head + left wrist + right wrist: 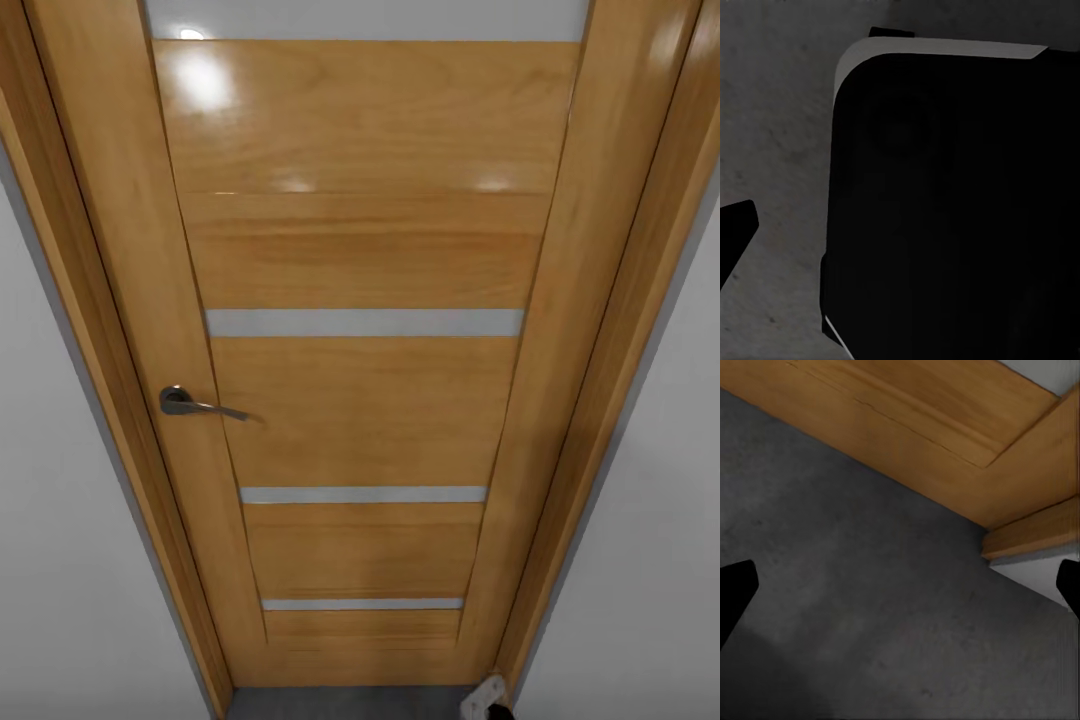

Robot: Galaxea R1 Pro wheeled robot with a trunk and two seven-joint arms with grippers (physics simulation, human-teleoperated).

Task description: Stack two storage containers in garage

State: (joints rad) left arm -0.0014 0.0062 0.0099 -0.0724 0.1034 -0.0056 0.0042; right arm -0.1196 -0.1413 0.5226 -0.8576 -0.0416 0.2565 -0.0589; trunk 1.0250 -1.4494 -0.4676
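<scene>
An oak door [365,260] with four frosted strips stands shut directly ahead of the robot in the head view, running from twelve o'clock down to six, its metal lever handle [195,403] at about eight o'clock. Pale grey wall [60,560] flanks the frame on both sides, and a sliver of dark concrete floor [350,703] shows at six o'clock. In its wrist view the right gripper [900,589] hangs spread wide above that mottled floor [855,607], near the door's bottom corner, with nothing between its dark fingertips [735,589]. The left wrist view looks onto the floor and a large black rounded body [945,202]; one dark fingertip [736,225] shows, and how far that gripper is open cannot be told. Neither storage container appears here, so their whereabouts cannot be read from these views. The risk, as judged: with the base this close to a closed door, rolling forward or swinging an arm could strike the panel or frame.
</scene>
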